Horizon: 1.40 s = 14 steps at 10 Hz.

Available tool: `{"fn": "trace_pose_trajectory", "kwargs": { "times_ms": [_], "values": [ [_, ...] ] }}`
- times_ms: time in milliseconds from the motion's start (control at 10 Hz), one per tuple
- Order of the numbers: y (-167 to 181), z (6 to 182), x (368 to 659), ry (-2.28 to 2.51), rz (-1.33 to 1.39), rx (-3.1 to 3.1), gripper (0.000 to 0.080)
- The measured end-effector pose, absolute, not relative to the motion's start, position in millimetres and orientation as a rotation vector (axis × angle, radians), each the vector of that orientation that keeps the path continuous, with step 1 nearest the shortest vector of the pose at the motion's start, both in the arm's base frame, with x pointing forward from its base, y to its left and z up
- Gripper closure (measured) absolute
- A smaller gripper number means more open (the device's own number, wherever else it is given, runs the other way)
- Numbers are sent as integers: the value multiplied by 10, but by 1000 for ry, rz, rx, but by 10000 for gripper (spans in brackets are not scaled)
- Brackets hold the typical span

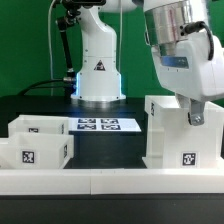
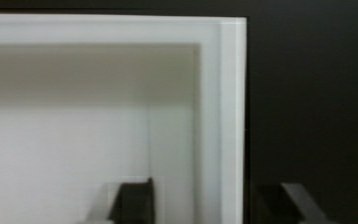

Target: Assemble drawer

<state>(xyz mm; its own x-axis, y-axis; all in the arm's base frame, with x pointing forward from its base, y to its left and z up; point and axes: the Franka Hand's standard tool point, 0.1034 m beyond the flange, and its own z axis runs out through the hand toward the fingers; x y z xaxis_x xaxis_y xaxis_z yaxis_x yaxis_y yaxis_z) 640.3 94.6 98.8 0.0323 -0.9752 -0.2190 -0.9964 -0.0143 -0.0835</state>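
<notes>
Casing (image 1: pixel 170 135) of the drawer stands upright at the exterior view's right, with your gripper (image 1: pixel 195 117) at its top edge. Your wrist view shows the fingers (image 2: pixel 135 200) slightly open, straddling one casing wall without clamping it. You have the rear tray (image 1: pixel 45 125) and front tray (image 1: pixel 35 152) at the exterior view's left, near the marker board (image 1: pixel 100 125).

Casing (image 2: pixel 87 130) fills most of wrist view

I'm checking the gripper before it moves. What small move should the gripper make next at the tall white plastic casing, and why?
Probably open the gripper wider and lift it away: its open fingers straddle a wall of the tall white plastic casing, with a gap on each side, so nothing is gripped now.
</notes>
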Motion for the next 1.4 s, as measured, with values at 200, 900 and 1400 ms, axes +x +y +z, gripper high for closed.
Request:
{"fn": "trace_pose_trajectory", "kwargs": {
  "times_ms": [200, 900, 1400],
  "values": [
    [967, 1002, 6405, 1984, 138, -2141, 379],
    [965, 1271, 6323, 1565, 52, -2435, 150],
    [930, 1335, 6265, 1056, 49, -2703, 150]
  ]
}}
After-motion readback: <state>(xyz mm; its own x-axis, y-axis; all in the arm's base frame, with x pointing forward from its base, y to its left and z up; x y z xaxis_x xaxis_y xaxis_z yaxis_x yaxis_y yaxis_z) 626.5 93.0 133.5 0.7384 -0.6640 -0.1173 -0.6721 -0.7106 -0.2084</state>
